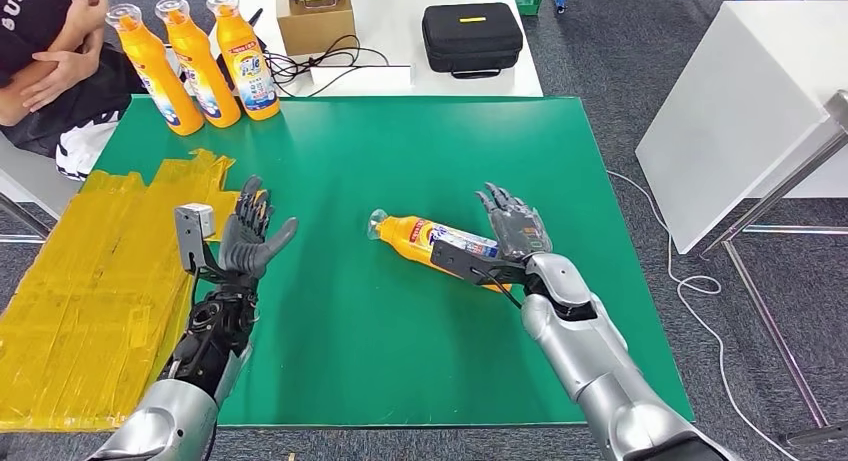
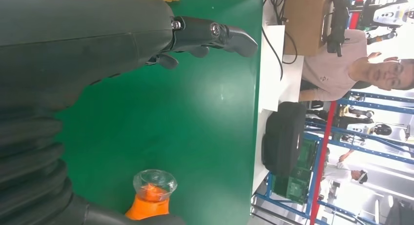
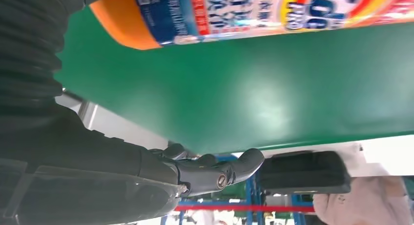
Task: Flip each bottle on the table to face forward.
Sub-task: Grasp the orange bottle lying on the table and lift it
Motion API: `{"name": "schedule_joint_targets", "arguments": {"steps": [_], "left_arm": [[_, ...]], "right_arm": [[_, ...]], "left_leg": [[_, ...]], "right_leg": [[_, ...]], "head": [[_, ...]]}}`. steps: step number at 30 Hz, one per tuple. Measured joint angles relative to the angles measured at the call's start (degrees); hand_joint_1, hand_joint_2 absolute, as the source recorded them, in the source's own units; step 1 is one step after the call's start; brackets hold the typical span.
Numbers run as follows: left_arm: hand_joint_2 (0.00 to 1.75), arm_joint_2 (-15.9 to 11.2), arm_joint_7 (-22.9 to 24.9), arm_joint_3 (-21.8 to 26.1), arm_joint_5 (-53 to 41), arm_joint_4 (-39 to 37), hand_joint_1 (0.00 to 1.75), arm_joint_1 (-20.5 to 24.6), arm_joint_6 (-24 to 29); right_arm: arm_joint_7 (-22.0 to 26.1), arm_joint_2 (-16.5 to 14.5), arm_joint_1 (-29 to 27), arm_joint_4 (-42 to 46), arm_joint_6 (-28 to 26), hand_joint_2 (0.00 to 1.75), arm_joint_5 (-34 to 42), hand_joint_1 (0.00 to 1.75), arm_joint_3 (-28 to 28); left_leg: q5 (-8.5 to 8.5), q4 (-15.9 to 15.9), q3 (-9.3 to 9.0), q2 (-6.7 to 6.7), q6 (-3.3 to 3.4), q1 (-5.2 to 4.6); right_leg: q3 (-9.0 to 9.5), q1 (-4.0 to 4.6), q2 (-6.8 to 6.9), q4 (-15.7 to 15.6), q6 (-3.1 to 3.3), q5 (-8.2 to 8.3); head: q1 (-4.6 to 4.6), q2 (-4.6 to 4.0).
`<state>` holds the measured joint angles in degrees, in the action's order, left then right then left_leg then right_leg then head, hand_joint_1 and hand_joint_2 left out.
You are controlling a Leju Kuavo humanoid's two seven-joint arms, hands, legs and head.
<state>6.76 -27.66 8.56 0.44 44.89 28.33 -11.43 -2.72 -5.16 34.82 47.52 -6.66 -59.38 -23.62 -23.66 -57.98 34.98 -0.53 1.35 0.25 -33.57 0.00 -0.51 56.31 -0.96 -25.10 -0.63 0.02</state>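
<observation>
An orange bottle [image 1: 437, 242] with a clear cap lies on its side in the middle of the green table [image 1: 400, 151], cap pointing left and its label up. My right hand [image 1: 513, 224] hovers just right of its base, fingers spread, holding nothing; the right wrist view puts the bottle's label [image 3: 273, 12] close beside the hand [image 3: 205, 171]. My left hand [image 1: 250, 236] is raised over the table's left part, fingers apart and empty. The left wrist view catches the bottle's cap [image 2: 154, 186] beyond the hand's fingers [image 2: 215, 34]. Three orange bottles [image 1: 195, 61] stand upright at the far left corner.
Yellow tape [image 1: 100, 281] covers the table's left edge. A person [image 1: 50, 51] sits at the far left, arms folded. Behind the green table is a white table with a black case [image 1: 472, 36], a cardboard box [image 1: 315, 26] and cables. A white table [image 1: 740, 111] stands to the right.
</observation>
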Motion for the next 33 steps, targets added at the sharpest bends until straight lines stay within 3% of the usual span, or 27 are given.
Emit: {"name": "schedule_joint_targets", "arguments": {"steps": [33], "left_arm": [[1.75, 0.19, 0.50, -0.08, 0.00, -1.26, 0.00, 1.02, 0.24]], "right_arm": [[-1.02, -2.05, 4.29, -7.71, 1.14, 1.75, 3.01, 0.00, -1.32]], "left_leg": [[0.00, 0.00, 0.02, 0.00, 0.00, 0.00]], "right_leg": [[-0.02, 0.00, 0.00, 0.00, 0.00, 0.00]], "head": [[0.00, 0.00]]}}
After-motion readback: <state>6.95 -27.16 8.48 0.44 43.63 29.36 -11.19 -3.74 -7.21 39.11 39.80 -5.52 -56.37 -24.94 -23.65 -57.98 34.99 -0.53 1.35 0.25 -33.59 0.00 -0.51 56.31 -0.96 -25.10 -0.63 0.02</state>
